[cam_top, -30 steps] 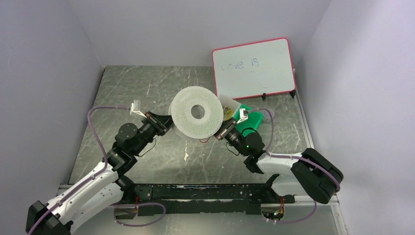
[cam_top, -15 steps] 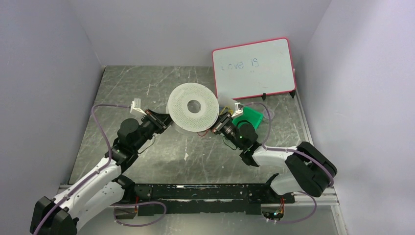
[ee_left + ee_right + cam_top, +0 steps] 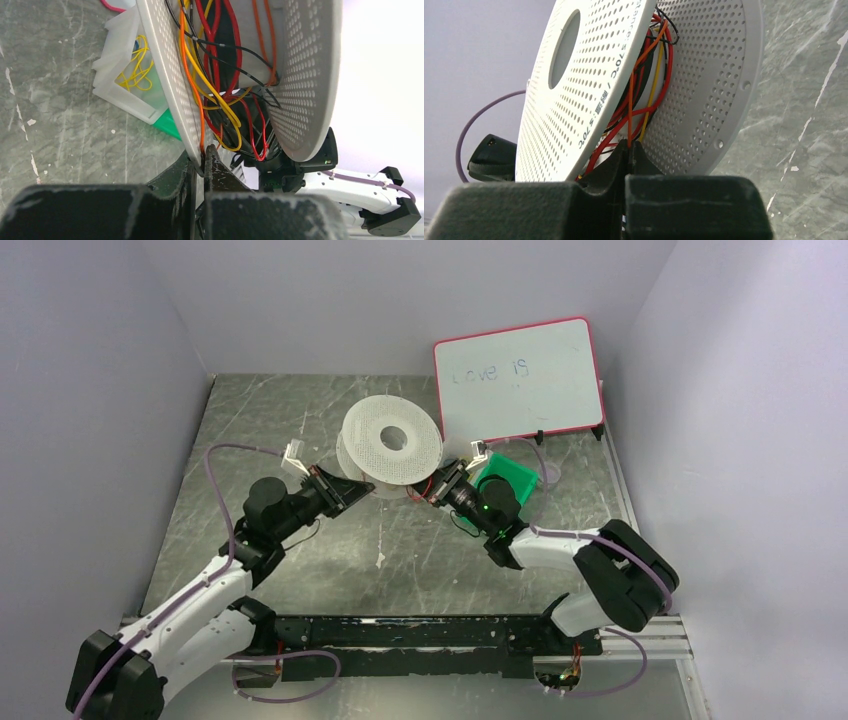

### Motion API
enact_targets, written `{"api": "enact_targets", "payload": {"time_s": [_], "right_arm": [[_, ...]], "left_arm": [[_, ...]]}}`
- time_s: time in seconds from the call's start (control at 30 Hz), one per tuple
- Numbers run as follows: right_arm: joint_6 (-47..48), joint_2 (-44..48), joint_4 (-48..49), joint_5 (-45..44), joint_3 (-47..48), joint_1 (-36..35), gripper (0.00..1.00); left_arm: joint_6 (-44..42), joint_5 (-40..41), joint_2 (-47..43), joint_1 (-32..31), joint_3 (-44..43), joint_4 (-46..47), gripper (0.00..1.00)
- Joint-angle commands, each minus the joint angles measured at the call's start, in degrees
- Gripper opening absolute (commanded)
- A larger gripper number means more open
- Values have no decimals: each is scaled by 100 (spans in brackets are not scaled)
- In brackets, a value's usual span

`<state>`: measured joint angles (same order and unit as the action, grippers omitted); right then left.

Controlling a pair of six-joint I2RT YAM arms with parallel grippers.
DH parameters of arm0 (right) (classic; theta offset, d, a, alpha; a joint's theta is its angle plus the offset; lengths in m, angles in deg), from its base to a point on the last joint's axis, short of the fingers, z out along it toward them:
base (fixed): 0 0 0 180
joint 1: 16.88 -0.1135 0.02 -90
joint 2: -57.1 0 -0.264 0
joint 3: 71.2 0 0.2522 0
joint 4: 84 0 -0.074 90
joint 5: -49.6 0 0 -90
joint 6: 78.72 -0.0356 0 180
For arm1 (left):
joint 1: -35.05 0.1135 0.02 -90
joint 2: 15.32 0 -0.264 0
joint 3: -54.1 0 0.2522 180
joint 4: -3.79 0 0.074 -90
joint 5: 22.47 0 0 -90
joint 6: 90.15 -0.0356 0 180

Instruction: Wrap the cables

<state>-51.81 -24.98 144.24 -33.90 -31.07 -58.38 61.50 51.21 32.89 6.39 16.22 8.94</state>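
Note:
A white perforated spool point(image 3: 390, 448) is held tilted above the table between my two grippers. Red, yellow and black wires are wound on its core. The thin orange cable point(image 3: 192, 95) runs down along one flange point(image 3: 165, 75) to my left gripper point(image 3: 202, 152), which is shut on that flange's rim. In the top view the left gripper point(image 3: 355, 488) is at the spool's near-left edge. My right gripper point(image 3: 629, 145) is shut on the orange cable point(image 3: 630, 107), which rises from the jaws between the flanges point(image 3: 574, 100). In the top view the right gripper point(image 3: 438, 485) is at the spool's near-right edge.
A pink-framed whiteboard point(image 3: 520, 380) leans at the back right. A green box point(image 3: 512, 480) lies just right of the right gripper. A clear plastic tray with yellow wire loops point(image 3: 132, 75) sits behind the spool. Grey walls close in the left, back and right.
The spool has swung farther from the arm bases and a little left. The spool is tilted more steeply. Both grips are unchanged.

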Motion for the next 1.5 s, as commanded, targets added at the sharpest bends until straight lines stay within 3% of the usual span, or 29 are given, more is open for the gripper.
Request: {"api": "enact_targets", "payload": {"time_s": [0.0, 0.43, 0.93, 1.47], "right_arm": [[197, 8, 140, 524, 139, -48, 0], [-457, -266, 843, 748, -440, -64, 0], [-1817, -2123, 3041, 531, -208, -650, 0], [-2172, -3198, 2846, 169, 459, -1210, 0]], "left_arm": [[-286, -1120, 70, 31, 57, 242, 7], [72, -1066, 286, 457, 141, 844, 7], [286, -1142, 727, 469, 793, 1480, 7], [587, -1087, 116, 466, 1778, 1493, 7]]}}
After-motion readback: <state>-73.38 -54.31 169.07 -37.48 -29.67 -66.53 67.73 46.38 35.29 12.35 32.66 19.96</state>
